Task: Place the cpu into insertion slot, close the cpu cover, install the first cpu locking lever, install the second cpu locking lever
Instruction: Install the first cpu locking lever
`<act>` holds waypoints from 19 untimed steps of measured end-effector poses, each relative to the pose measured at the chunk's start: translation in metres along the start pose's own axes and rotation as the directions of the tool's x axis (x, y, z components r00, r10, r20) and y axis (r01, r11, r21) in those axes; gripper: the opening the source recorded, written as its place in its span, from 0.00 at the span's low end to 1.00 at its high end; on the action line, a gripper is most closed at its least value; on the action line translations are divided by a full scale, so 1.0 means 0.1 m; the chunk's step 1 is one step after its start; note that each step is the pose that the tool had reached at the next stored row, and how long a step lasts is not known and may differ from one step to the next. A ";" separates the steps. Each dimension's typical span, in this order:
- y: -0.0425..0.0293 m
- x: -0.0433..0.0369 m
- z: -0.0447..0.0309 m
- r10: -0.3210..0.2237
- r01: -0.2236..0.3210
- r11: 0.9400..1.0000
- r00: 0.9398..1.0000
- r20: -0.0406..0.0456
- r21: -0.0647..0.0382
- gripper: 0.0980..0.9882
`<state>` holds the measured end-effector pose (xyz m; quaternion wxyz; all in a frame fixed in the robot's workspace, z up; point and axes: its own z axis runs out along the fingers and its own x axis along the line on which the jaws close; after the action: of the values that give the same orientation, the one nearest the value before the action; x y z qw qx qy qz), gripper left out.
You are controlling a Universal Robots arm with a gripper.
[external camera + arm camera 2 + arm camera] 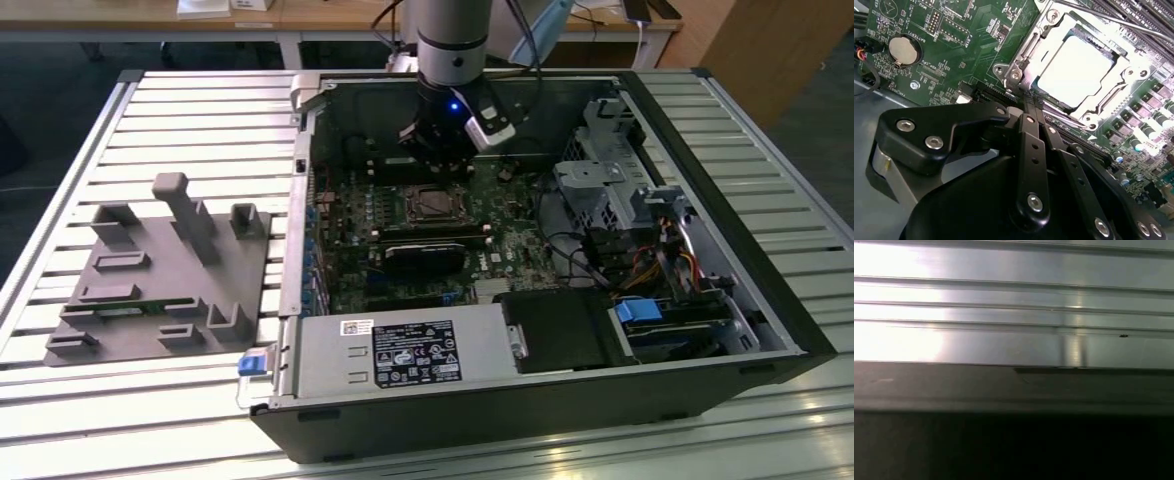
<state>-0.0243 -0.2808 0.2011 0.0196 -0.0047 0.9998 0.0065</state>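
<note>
Hand (1030, 103) status: clenched and empty, just beside the thin silvery metal cpu cover (1026, 50). You see the dull silver-grey square cpu (1076, 70) lying within its cut-out.

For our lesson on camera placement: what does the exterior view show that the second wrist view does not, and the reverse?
Exterior view: the whole open computer case on a slatted table, with a grey fixture tray beside it. Second wrist view: the cpu framed by the lowered cpu cover, and a coin battery. Both: the gripper above the green circuit board.
</note>
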 end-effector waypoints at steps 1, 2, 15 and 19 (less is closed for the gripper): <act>0.002 -0.001 0.005 0.000 0.000 1.000 1.000 0.000 0.003 0.01; 0.004 -0.002 0.009 0.000 0.000 1.000 1.000 0.000 0.006 0.01; 0.050 -0.015 0.043 -0.001 0.001 1.000 1.000 0.000 0.021 0.01; 0.050 -0.017 -0.033 -0.001 0.001 1.000 1.000 0.000 0.022 0.01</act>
<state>-0.0228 -0.2757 0.2045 0.0197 -0.0049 0.9998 -0.0043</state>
